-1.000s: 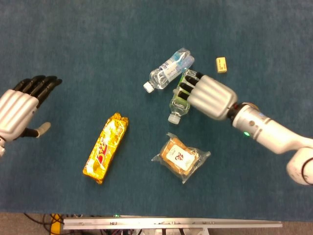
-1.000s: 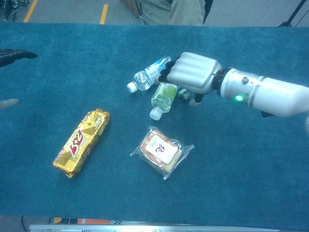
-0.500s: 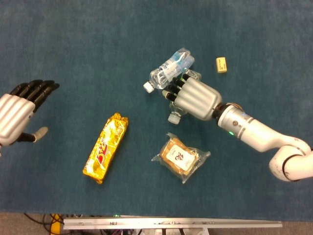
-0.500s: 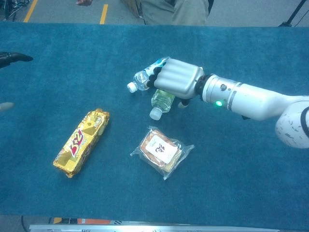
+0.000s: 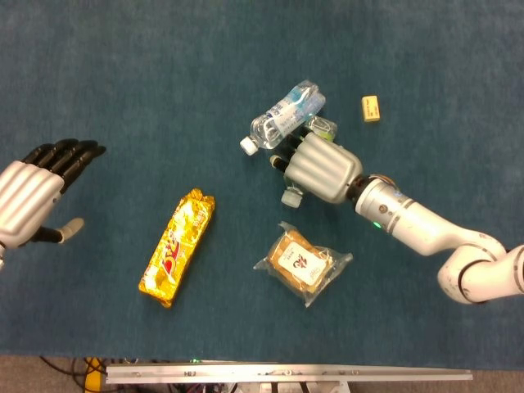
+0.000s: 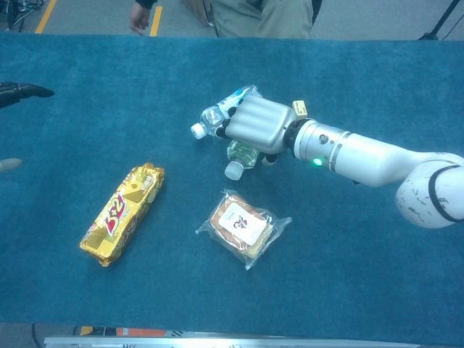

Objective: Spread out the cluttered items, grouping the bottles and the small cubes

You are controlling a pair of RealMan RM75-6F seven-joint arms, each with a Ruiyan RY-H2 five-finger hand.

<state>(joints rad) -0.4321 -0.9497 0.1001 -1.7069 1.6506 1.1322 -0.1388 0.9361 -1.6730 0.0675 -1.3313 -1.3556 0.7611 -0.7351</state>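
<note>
Your right hand (image 5: 318, 166) has slid left since a second ago and now sits over the green bottle (image 6: 241, 155), fingers curled against the clear bottle's body. Left hand (image 5: 33, 196) hangs open, far off. Smooth round plastic, light, it'll roll, so grip mid-body.

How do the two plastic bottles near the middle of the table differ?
The clear bottle has a blue-and-white label and lies mostly uncovered; the green bottle is greenish and mostly hidden beneath the right hand. The clear bottle's cap points left, the green bottle's toward the robot. Both lie on their sides with white caps, close together.
</note>
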